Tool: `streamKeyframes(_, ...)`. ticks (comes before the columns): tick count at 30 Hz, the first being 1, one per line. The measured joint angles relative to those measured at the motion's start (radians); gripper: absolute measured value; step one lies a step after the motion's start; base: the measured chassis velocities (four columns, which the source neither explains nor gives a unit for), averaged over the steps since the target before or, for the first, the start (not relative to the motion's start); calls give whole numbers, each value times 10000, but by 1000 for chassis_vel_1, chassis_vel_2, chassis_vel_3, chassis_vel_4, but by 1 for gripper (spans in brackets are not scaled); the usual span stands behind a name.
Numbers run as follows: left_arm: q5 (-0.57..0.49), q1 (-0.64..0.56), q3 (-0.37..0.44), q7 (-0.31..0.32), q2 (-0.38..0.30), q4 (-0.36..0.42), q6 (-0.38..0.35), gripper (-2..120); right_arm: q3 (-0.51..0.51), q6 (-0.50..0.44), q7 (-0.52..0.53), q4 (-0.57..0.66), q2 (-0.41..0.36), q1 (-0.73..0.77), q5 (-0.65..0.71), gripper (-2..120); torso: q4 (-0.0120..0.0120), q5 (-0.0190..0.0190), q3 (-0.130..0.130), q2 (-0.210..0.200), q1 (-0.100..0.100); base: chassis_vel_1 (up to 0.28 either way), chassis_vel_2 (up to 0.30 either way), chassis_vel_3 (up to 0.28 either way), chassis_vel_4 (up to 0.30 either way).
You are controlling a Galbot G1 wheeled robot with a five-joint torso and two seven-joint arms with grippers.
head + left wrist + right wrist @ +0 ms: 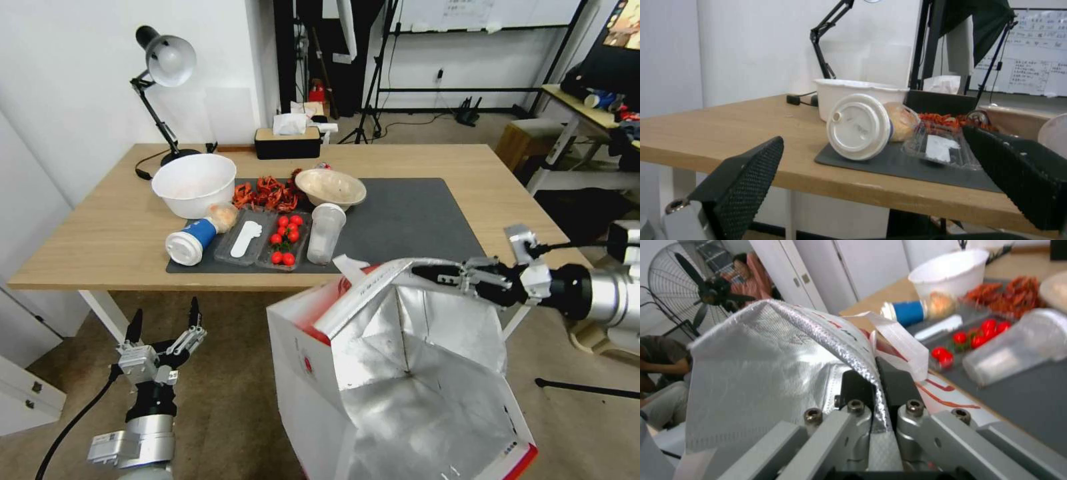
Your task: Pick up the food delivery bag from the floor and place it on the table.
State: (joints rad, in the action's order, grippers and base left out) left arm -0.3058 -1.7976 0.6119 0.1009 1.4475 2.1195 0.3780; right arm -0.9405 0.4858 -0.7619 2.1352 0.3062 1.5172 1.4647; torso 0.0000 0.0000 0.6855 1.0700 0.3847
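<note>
The food delivery bag [400, 373] looks light and soft-walled: thin foil-lined panels that fold and sag rather than hold a box shape, so it will likely swing and buckle when carried by 1 edge. The foil looks slick, so a pinch on the stitched top rim, where the material is doubled, seems the safest hold; the white strap handle [902, 340] is the other option. The right tool [433, 273] is pressed together on that rim, foil wall between its 2 pads, as the right wrist view shows close up. The bag hangs lifted, in front of the tabletop's near edge [120, 280], its mouth gaping open. It is boxy, white outside with red trim, silver inside. The left tool [165, 323] is spread, holding nothing, low beside the tabletop. Bowls, a cup and tomatoes crowd the dark mat [413, 220].
</note>
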Motion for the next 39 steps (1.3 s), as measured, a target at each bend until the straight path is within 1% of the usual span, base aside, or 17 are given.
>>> streamKeyframes(5, 2, 3, 6, 22, -23, 29, 6, 100, -573, 30, 288, 8, -203, -168, 802, 0, 0, 1, -1, -4, -1, 0, 0, 0, 0)
streamKeyframes(8, -1, 5, 30, 34, -72, 42, 8, 100, -1256, 35, 844, 68, -434, -385, 1824, 0, 0, 0, -3, -5, -3, 0, 0, 0, 0)
streamKeyframes(13, -1, 7, 32, 52, -85, 63, 8, 100, -1776, 8, 1469, 38, -621, -573, 2714, 0, 0, -1, -3, -6, -4, 0, 0, 0, 0)
streamKeyframes(14, 1, -4, 29, 69, -86, 79, 12, 100, -2146, -77, 2623, 14, -705, -714, 3549, 0, 0, -2, -4, -7, -4, 0, 0, 0, 0)
streamKeyframes(16, 2, -8, 29, 70, -85, 85, 19, 100, -2189, -106, 2871, 12, -706, -741, 3682, 0, 0, -1, -4, -7, -4, 0, 0, 0, 0)
streamKeyframes(17, 15, -23, 24, 70, -83, 88, 36, 100, -2343, -193, 4058, 99, -678, -812, 4256, 0, 1, 0, -4, -9, -4, 0, 0, 0, 0)
streamKeyframes(18, 25, -25, 14, 70, -87, 89, 50, 100, -2445, -276, 4755, 142, -635, -836, 4543, 0, 1, 0, -4, -8, -5, 0, 0, 0, 0)
streamKeyframes(20, 30, -25, 9, 70, -94, 89, 54, 100, -2504, -311, 5081, 159, -609, -845, 4681, 0, 1, 0, -4, -9, -4, 0, 0, 0, 0)
streamKeyframes(23, 54, 18, -37, 70, -177, 87, 51, 100, -3044, -525, 7270, 201, -445, -912, 5747, 0, -1, 0, -5, -10, -5, 0, 0, 0, 0)
streamKeyframes(24, 54, 18, -37, 70, -177, 87, 51, 100, -3044, -525, 7270, 201, -445, -912, 5747, 0, -1, 0, -5, -10, -5, 0, 0, 0, 0)
streamKeyframes(26, 56, 88, -103, 68, -294, 52, 6, 100, -3317, -693, 8912, 189, -379, -983, 6403, 0, -1, -1, -6, -10, -6, 0, 0, 0, 0)
streamKeyframes(27, 56, 99, -119, 65, -324, 42, -2, 100, -3341, -719, 9355, 192, -357, -1018, 6568, 0, -1, -1, -6, -10, -6, 0, 0, 0, 0)
streamKeyframes(28, 56, 108, -153, 59, -373, 25, -19, 100, -3315, -772, 10352, 213, -295, -1143, 6986, 0, -3, -1, -6, -11, -5, 0, 0, 0, 0)
streamKeyframes(29, 56, 108, -153, 59, -373, 25, -19, 100, -3315, -772, 10352, 213, -295, -1143, 6986, 0, -3, -1, -6, -11, -5, 0, 0, 0, 0)
streamKeyframes(32, 61, 83, -167, 50, -396, 13, -18, 100, -2554, -1052, 12224, 215, -60, -1759, 7523, 0, 4, 5, -5, -12, -6, 0, 0, 0, 0)
streamKeyframes(36, 84, 97, -211, 43, -419, 15, -19, 100, -2258, -1352, 13160, 78, 257, -1832, 7665, 0, -1, 0, -6, -13, -6, 0, 0, 0, 0)
streamKeyframes(39, 113, 61, -214, 40, -402, 34, -12, 100, -2185, -1406, 13307, -39, 367, -1810, 7633, 0, -1, 1, -6, -13, -6, 0, 0, 0, 0)
